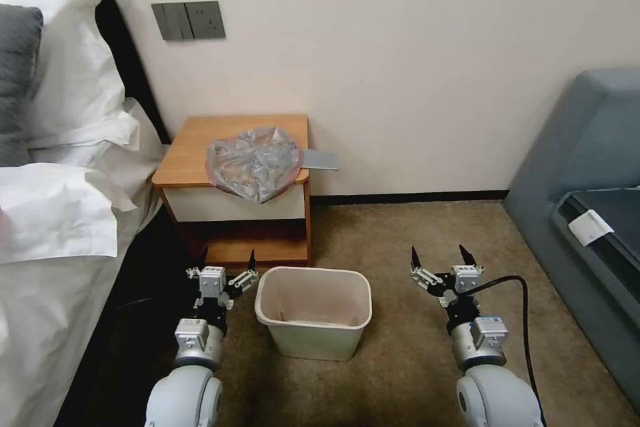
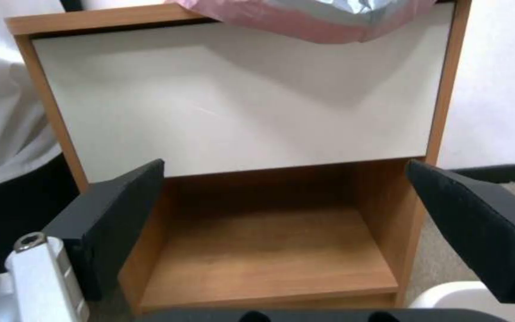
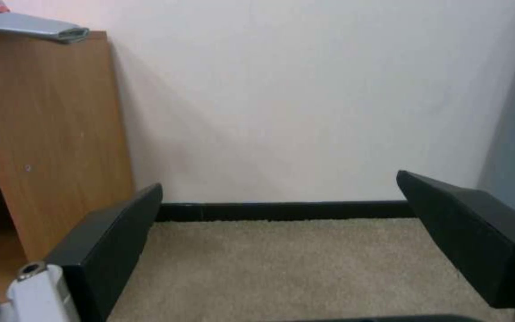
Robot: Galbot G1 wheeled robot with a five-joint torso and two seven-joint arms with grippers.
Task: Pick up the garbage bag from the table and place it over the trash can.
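2 claws: both low over the carpet (image 1: 413, 347), fingers spread wide, nothing held.
Left claw (image 1: 227, 261): in front of the nightstand's open lower shelf (image 2: 269, 250), just beside the trash can on its left; in the left wrist view its dark fingers (image 2: 120, 210) frame the open lower shelf.
Right claw (image 1: 440, 255): to the right of the trash can, well apart from it, facing the wall and black baseboard (image 3: 281, 210).
Garbage bag (image 1: 253, 160): crumpled on the tabletop (image 1: 193, 147), right of centre, its front fold hanging over the front edge onto the drawer face; pinkish rim seen in the left wrist view.
Trash can (image 1: 313, 310): upright on the carpet in front of the nightstand, between the 2 arms, no liner over its rim.
Grey flat item (image 1: 320, 160): sticks out past the tabletop's right edge, beside the bag.
Bed (image 1: 53, 213): white sheets, left of the nightstand.
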